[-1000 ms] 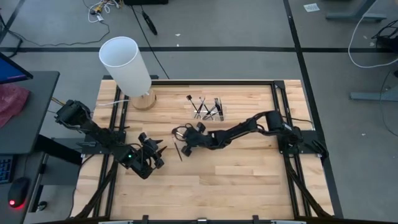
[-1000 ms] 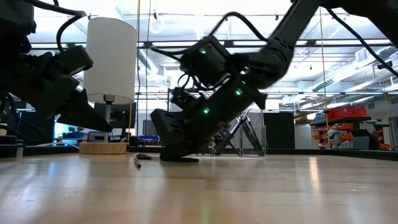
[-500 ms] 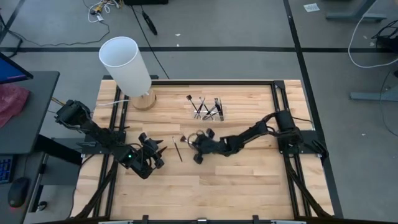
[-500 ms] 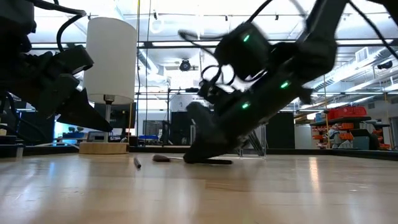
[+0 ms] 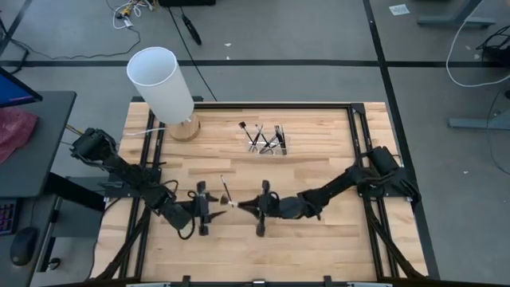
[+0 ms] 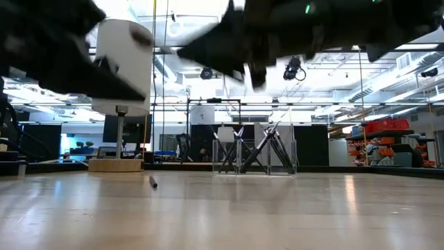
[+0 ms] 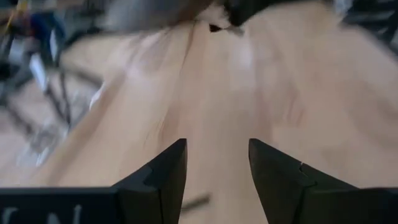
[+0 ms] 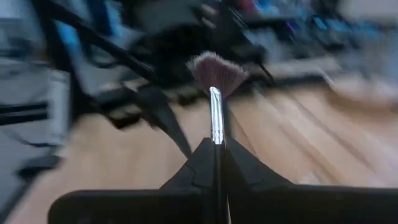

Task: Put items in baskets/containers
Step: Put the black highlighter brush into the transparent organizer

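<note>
Right end effector is pressed together on a fan brush, pinching the handle so the silver ferrule and the reddish-brown fan of bristles stick straight out past the fingertips. From overhead I place that end effector well above the front-middle of the worktop, with the brush tip pointing toward my left arm. Left end effector is spread with nothing between its fingers, and it sits just beside the brush tip, facing it; overhead it shows at. My read: the step in hand is passing this brush to the open left end effector; the clear holder stands well apart toward the back of the worktop with the other brushes already leaning in it. To do it well I'd keep the pinch firm until the left fingers have closed on the brush. One loose brush lies flat on the wood just behind the two end effectors; the low view shows what looks like its end. The white cylinder on its wooden base stands at the back left, out of my path.
</note>
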Action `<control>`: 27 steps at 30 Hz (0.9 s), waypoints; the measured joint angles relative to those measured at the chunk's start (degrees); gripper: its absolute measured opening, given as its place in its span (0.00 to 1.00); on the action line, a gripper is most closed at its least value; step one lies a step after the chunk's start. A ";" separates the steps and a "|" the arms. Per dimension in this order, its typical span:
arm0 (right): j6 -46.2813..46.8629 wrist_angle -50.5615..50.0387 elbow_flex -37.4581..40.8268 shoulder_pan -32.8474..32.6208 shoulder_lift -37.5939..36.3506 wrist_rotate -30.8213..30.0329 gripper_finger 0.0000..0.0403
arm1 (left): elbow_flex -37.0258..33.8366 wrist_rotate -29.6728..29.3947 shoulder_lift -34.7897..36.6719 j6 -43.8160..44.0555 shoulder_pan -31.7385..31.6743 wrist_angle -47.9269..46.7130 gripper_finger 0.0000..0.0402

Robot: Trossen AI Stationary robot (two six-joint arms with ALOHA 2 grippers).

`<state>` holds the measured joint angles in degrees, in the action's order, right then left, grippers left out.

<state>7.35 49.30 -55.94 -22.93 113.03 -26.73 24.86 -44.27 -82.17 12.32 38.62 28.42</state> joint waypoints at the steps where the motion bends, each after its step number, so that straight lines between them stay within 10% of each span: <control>1: -2.63 2.49 0.00 -0.54 0.00 1.60 0.03 | 0.00 0.58 0.00 -2.69 -0.08 2.66 0.43; 12: -13.02 15.18 -0.13 -1.75 -0.11 16.77 0.03 | 0.02 13.17 0.00 -25.46 -2.57 30.95 0.43; 27: -14.78 14.90 0.78 5.96 -0.20 27.20 0.03 | 0.02 23.80 0.00 -35.19 -7.87 37.66 0.43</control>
<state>-7.43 64.20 -55.17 -16.97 112.83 0.46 24.88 -20.48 -82.17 -22.87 30.75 66.07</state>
